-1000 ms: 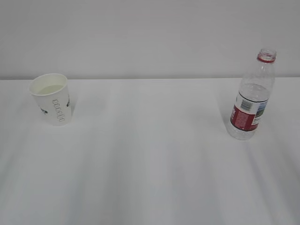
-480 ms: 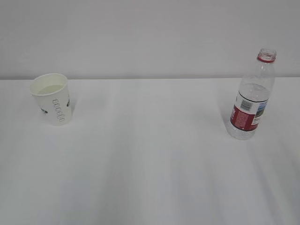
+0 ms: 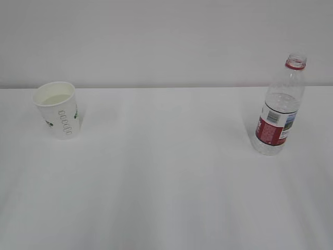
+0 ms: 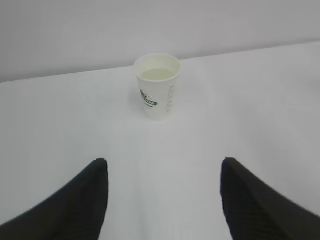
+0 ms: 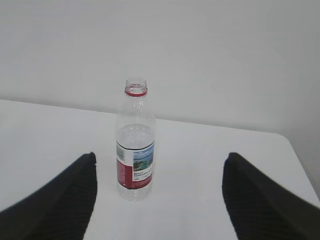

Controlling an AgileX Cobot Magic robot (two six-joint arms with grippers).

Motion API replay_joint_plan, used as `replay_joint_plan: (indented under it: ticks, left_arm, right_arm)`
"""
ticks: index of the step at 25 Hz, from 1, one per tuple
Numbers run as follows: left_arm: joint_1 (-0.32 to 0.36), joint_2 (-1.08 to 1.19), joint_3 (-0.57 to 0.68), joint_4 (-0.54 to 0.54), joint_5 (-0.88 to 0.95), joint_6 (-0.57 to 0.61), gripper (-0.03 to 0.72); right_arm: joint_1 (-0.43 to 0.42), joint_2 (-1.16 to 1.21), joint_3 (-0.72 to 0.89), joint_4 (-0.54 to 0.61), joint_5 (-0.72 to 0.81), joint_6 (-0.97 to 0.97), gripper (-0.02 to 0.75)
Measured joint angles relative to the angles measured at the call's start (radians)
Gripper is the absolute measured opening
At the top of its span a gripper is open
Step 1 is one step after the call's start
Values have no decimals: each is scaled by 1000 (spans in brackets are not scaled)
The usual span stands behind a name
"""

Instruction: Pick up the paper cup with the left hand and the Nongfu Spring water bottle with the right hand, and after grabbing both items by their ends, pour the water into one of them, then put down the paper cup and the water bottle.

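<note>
Black fingers point(image 4: 80, 200) apart, facing paper cup point(image 4: 158, 86).

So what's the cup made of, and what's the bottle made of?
The cup looks like paper: matte white walls, printed green logo, rolled rim. The bottle looks like thin clear plastic: see-through, glossy and ribbed, with a red-and-white label that is probably plastic film.

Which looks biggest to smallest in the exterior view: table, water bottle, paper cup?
1. Table: fills the lower part of the view.
2. Nongfu Spring water bottle: clearly taller than the cup.
3. Paper cup: smallest.
Bottle and cup stand at similar depth, so their ranking looks reliable.
</note>
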Motion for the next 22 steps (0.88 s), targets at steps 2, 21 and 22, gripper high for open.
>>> replay_joint_plan:
  ticks: [2, 21, 22]
  left_arm:
    - [0, 0, -2, -11, 10, 14, 510]
    - [0, -190, -38, -46, 197, 51, 507]
    - [0, -199, -38, -46, 211, 51, 507]
  right_arm:
    - [0, -13, -24, 0, 47, 0, 588]
    - [0, -147, -112, -33, 398, 0, 588]
    - [0, -156, -118, -33, 415, 0, 587]
